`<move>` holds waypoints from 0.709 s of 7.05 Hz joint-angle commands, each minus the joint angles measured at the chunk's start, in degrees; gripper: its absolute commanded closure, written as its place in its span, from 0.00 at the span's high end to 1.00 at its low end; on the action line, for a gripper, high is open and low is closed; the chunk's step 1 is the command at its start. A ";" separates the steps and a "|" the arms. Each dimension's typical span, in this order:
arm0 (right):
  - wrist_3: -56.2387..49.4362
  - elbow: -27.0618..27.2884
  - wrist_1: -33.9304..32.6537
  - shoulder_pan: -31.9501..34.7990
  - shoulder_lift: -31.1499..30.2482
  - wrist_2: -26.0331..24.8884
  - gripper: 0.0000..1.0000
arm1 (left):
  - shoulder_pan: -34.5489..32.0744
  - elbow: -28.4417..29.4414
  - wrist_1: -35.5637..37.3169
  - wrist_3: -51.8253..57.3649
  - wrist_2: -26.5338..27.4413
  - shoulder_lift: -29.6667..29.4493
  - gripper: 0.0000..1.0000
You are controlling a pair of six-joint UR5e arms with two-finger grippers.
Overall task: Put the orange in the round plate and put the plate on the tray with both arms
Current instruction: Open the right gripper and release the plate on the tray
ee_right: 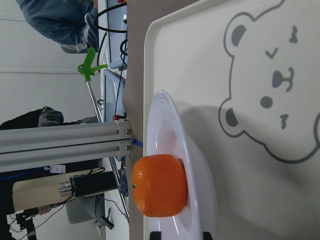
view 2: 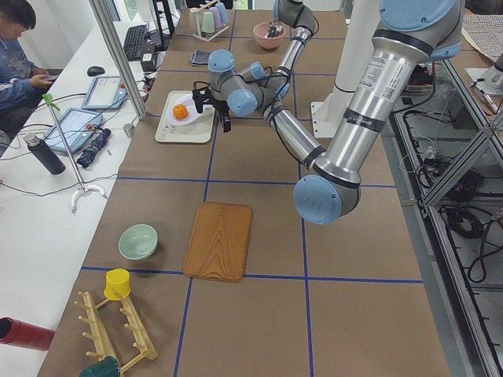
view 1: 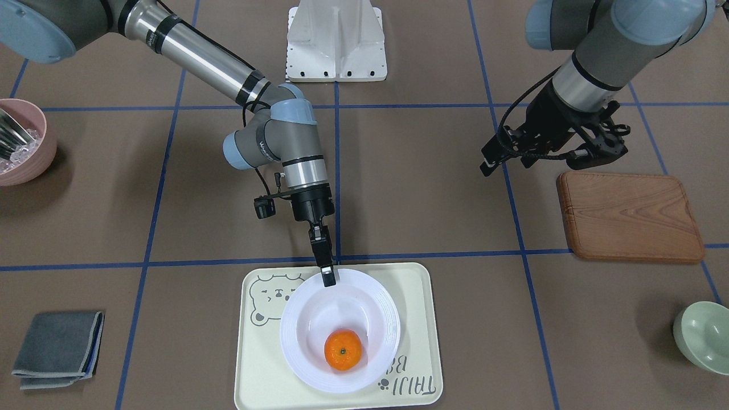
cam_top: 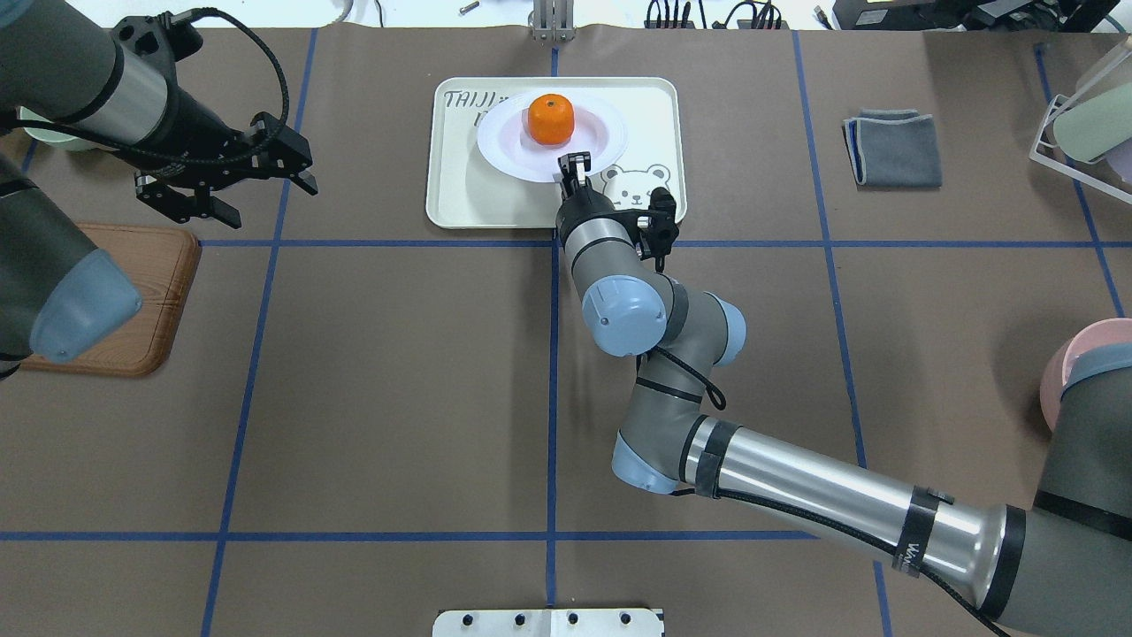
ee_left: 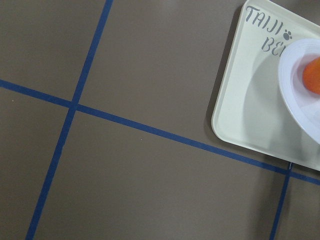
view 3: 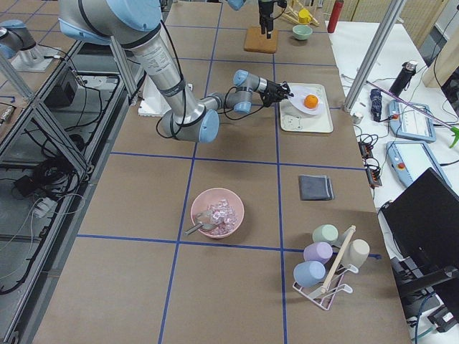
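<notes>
In the hollow of the plate [view 1: 379, 310]: orange [view 1: 343, 350], toward the far side from the robot. Plate tilted over the tray [view 1: 256, 364], near rim held up, over part of the lettering, bear face bare just to its right in the overhead view. Tray at the far middle of the table.

Right gripper [view 1: 328, 277] at the plate's near rim, narrowed to a slim gap, one fingertip [ee_right: 156, 234] on each side of the rim in the wrist view; by the look of it pinching the rim, nothing else in its hold.

Left gripper [cam_top: 270, 196] well apart to the left, above bare table, spread wide and empty, just beyond the far edge of the board [view 1: 629, 216].

Folded grey cloth [view 1: 57, 348] to the right of the tray, apart from it.
</notes>
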 commanded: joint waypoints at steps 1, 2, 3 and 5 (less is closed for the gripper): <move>-0.77 6.38 -0.19 -2.36 -3.33 0.18 1.00 | 0.04 0.01 0.07 0.00 0.00 -0.04 0.98; -1.82 15.22 -0.28 -3.25 -8.76 0.44 1.00 | -0.05 0.19 0.07 0.00 0.09 -0.04 0.98; -4.70 21.05 -0.28 -3.17 -12.03 2.96 1.00 | -0.05 0.36 -0.02 0.00 0.09 -0.04 0.98; -12.94 27.93 0.07 0.85 -18.97 12.16 1.00 | -0.05 0.36 -0.02 0.09 0.18 0.14 0.98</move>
